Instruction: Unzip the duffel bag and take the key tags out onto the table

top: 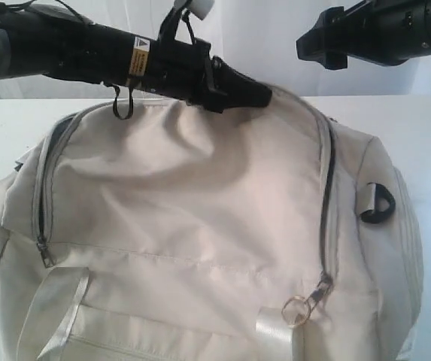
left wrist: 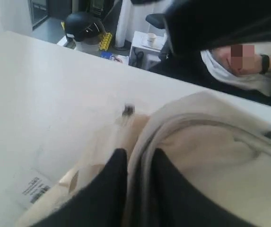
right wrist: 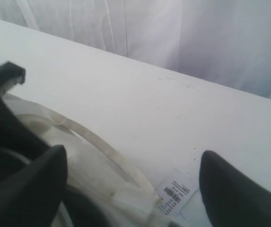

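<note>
The cream-white duffel bag (top: 200, 210) fills the exterior view and lies on the white table (top: 418, 128). Its right-hand zip (top: 329, 180) gapes a little, showing a dark slit, and its pull with a metal ring (top: 299, 307) sits near the front. My left gripper (top: 262, 94) is at the bag's far top edge, where the fabric folds rise toward it. In the left wrist view a ridge of the bag's zip edge (left wrist: 142, 137) fills the gap inside my left gripper (left wrist: 140, 153). My right gripper (top: 313, 45) hovers open above the bag's far right. The key tags are hidden.
A dark D-ring (top: 378, 203) hangs on the bag's right end. A second zip pull (top: 46, 256) sits on the left side. A white paper barcode tag (right wrist: 175, 194) lies on the table (right wrist: 173, 109) beside a pale webbing strap (right wrist: 102, 146). Past the table's right end are a person and office clutter.
</note>
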